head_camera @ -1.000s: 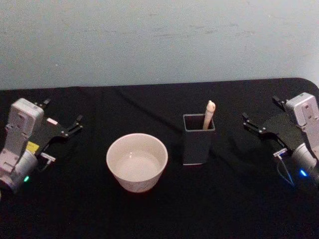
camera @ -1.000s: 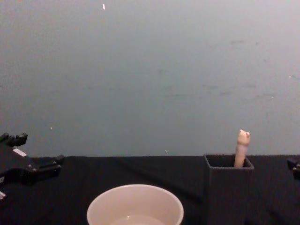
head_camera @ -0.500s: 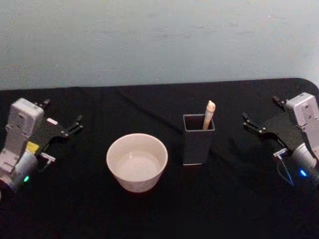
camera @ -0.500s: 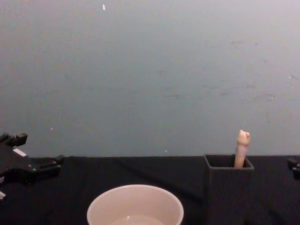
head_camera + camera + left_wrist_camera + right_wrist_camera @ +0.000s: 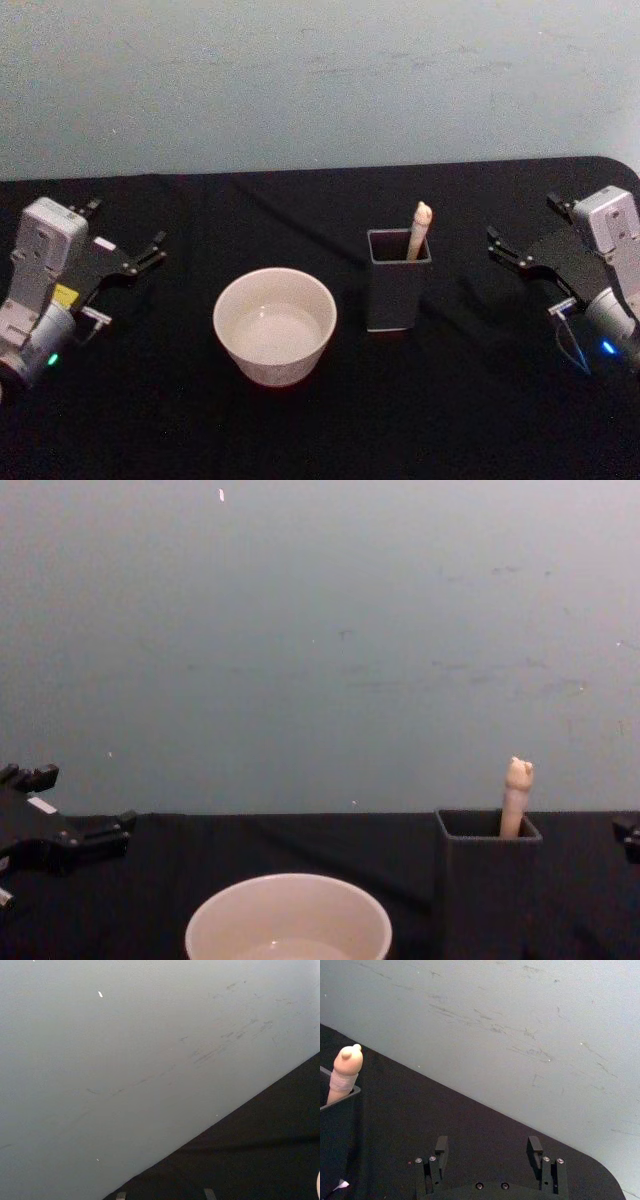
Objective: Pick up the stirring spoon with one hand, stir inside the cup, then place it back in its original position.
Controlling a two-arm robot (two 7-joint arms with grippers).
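Note:
The stirring spoon (image 5: 419, 229) stands in the tall dark grey square holder (image 5: 398, 285), its original position, with only the pale beige handle and small bear-like head showing above the rim. The wide cream-white cup (image 5: 275, 325) sits just left of the holder. My left gripper (image 5: 150, 251) rests open at the table's left side, well away from the cup. On the far right my right gripper (image 5: 506, 248) is open too, with nothing between its fingers (image 5: 441, 1145). The right wrist view catches the spoon (image 5: 345, 1073) off to one side. The chest view shows the cup (image 5: 288, 918), holder (image 5: 488, 875) and spoon (image 5: 517, 796).
A black cloth covers the table (image 5: 460, 400), and a plain pale wall (image 5: 320, 80) stands behind it. There is free room in front of the cup and holder and between each gripper and them.

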